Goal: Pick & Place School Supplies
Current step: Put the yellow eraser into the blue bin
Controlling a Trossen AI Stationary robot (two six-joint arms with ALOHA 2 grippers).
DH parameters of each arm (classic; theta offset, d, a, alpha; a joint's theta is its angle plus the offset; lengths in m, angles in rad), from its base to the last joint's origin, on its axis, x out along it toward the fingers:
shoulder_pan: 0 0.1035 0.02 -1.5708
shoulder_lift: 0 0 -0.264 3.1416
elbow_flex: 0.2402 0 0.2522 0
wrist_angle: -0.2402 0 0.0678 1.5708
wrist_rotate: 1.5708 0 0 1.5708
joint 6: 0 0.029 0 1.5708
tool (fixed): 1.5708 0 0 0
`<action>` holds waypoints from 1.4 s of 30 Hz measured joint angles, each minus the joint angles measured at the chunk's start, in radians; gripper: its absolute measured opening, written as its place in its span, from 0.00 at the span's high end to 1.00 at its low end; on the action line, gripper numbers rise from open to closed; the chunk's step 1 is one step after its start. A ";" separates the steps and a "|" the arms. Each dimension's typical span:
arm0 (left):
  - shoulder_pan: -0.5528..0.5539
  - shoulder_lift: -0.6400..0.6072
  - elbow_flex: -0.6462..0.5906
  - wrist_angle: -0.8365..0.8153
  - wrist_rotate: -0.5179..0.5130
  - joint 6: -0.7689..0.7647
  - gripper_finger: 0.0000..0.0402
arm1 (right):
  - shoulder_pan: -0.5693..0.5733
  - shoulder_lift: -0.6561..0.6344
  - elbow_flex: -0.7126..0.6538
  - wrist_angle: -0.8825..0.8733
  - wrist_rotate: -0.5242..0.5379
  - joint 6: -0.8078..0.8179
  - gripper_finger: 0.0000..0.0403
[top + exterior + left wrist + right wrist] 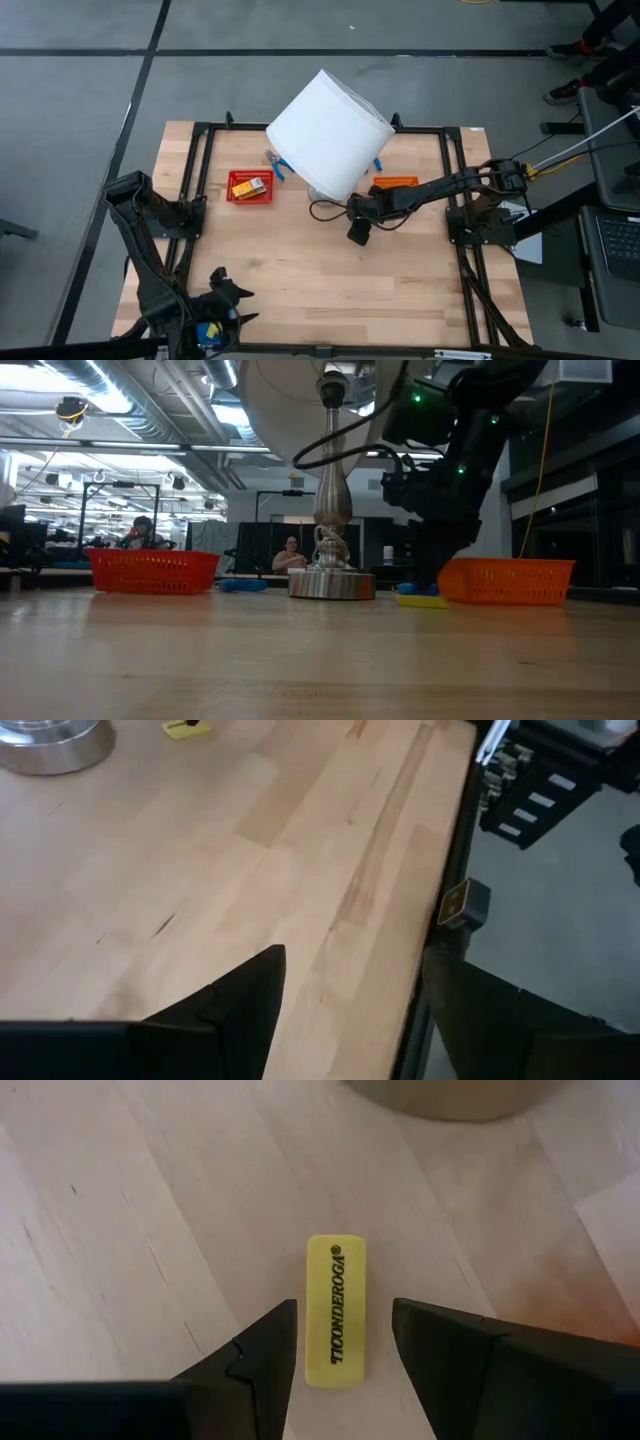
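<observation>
A plain yellow eraser (336,1310), printed TICONDEROGA, lies flat on the wooden table. My right gripper (345,1350) is open just above the table, one finger on each side of the eraser's near end, and I see no touch. In the high view it (357,236) is at mid-table, in front of the lamp. In the low view the eraser (420,601) lies beside the orange basket (505,580). Yellow-orange packets (248,185) lie in the red basket (250,198). A blue-handled tool (277,166) lies by the lampshade. My left gripper (225,290) is open and empty near the table's front left.
A lamp with a big white shade (328,130) stands on a metal base (332,582) at mid-table, my arm's dark cable (325,212) looping beside my right gripper. The orange basket (395,182) is right of the lamp. People sit in the room beyond.
</observation>
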 joint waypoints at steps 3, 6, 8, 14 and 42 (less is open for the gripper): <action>0.022 -0.001 0.004 0.000 0.028 0.012 0.42 | -0.004 0.000 0.000 0.018 -0.004 -0.008 0.58; 0.032 -0.011 0.004 0.000 0.031 0.012 0.41 | -0.004 0.027 0.000 0.036 -0.021 -0.008 0.58; 0.032 -0.021 0.005 -0.004 0.026 0.012 0.41 | -0.004 0.056 0.000 0.045 -0.041 -0.004 0.58; 0.031 -0.052 0.005 -0.035 0.022 0.004 0.41 | 0.011 0.091 0.004 0.053 -0.016 0.033 0.58; 0.106 -0.062 0.005 -0.109 -0.033 0.079 0.41 | 0.344 0.052 0.327 0.144 -0.062 0.190 0.87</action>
